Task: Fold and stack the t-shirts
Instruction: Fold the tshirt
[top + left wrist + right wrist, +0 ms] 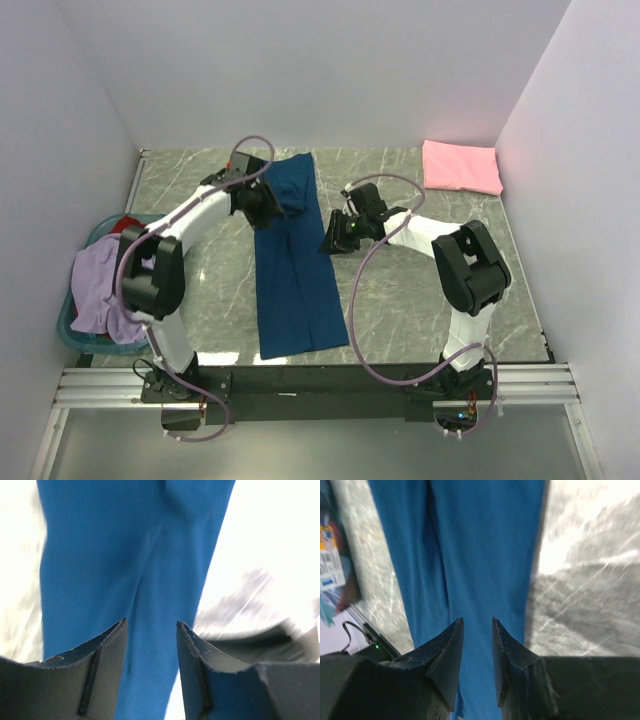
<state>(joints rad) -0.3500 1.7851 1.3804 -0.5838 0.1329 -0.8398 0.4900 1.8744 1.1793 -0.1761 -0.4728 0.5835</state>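
A navy blue t-shirt [295, 290] lies on the marble table as a long narrow strip running from back to front. My left gripper [268, 205] hovers over the strip's far left part. In the left wrist view its jaws [150, 622] stand apart, with only blue cloth [125, 555] below them. My right gripper [333, 240] sits at the strip's right edge, near the middle. Its jaws [477, 620] show a narrow gap over the cloth [480, 540], with nothing pinched. A folded pink t-shirt [460, 167] lies at the back right.
A teal basket [72, 335] stands at the left table edge, with a lavender t-shirt [100, 290] and a red one [125, 222] in it. White walls close in the table on three sides. Both arms' cables loop above the table.
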